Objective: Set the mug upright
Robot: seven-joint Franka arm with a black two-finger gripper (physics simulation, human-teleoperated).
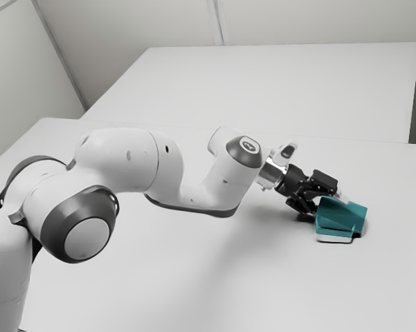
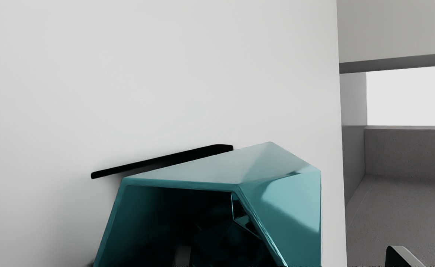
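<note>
1. Mug (image 1: 342,216), teal and many-sided, lies tipped over on the pale counter (image 1: 194,294), toward the exterior view's right.
2. Its open mouth faces the tool (image 1: 327,200), and the wrist view looks into its dark inside.
3. The tool is spread: one fingertip (image 2: 183,256) is inside the mouth, the other (image 2: 403,256) outside the mug, with a side wall between them.
4. I see a gap between the outer fingertip and that wall, so the tool is not pinching the mug.
5. The white arm (image 1: 128,162) reaches over the counter from the exterior view's left, its black tool angled down toward the mug.
6. A pale strip (image 1: 334,239) runs along the mug's lower edge in the exterior view.
7. A thin black strip (image 2: 173,156) pokes out from behind the mug in the wrist view; I can't tell what it is.
8. Behind the counter stands another pale tabletop (image 1: 277,86), with a light wall (image 1: 318,21) beyond it.
</note>
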